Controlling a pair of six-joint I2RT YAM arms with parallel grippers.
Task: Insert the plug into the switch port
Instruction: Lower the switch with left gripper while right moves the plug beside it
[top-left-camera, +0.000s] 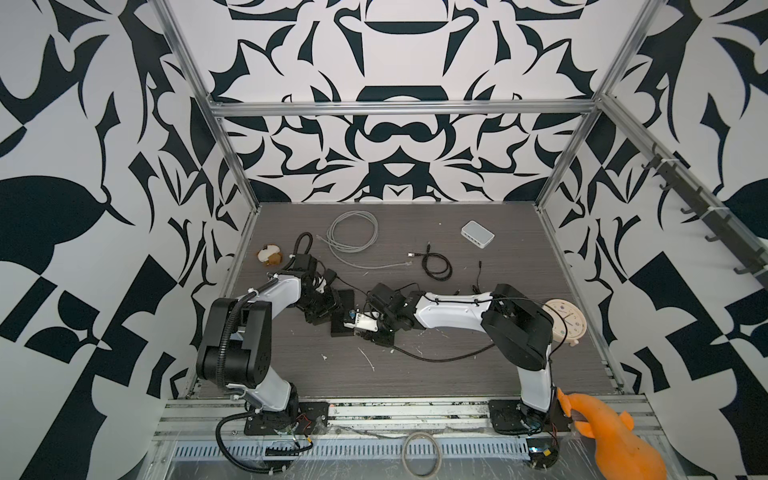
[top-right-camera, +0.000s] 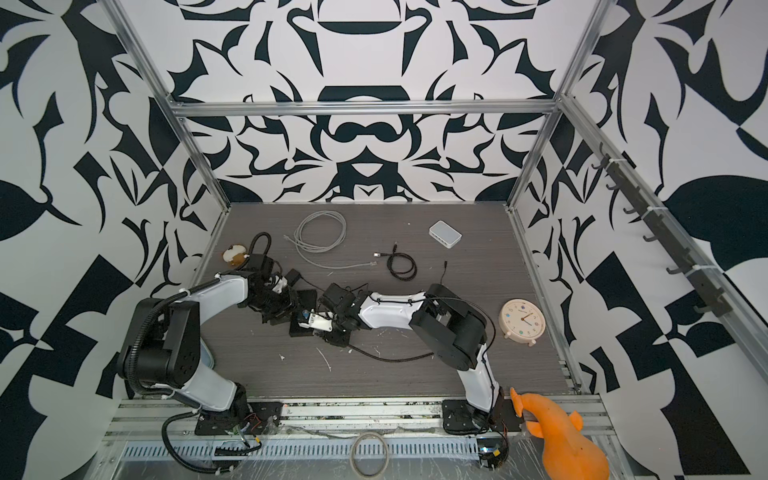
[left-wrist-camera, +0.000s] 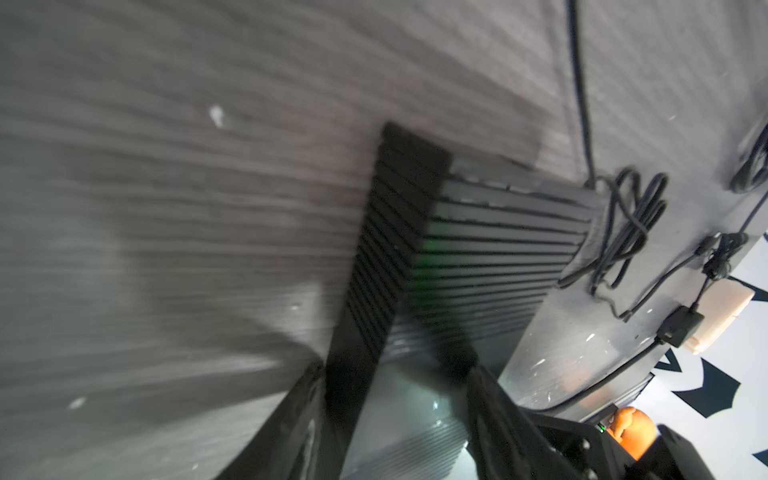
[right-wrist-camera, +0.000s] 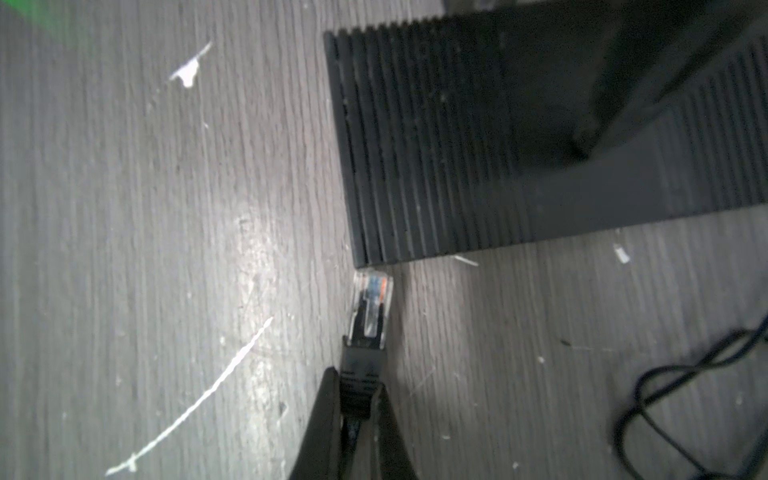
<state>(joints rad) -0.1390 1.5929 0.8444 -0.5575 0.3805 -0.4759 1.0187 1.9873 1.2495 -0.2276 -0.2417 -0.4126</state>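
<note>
The black ribbed switch lies on the table between both arms. My left gripper straddles it, with a finger on each side, but it is part open, not shut on the switch. My right gripper is shut on the black boot of the plug. The plug's clear tip sits just off a corner of the switch, close to touching it. No port shows in any view. The plug's black cable trails back under the right arm.
A white box, a coiled grey cable and a coiled black cable lie at the back. A clock stands at the right edge. A small brown toy lies at the left, an orange toy at the front right.
</note>
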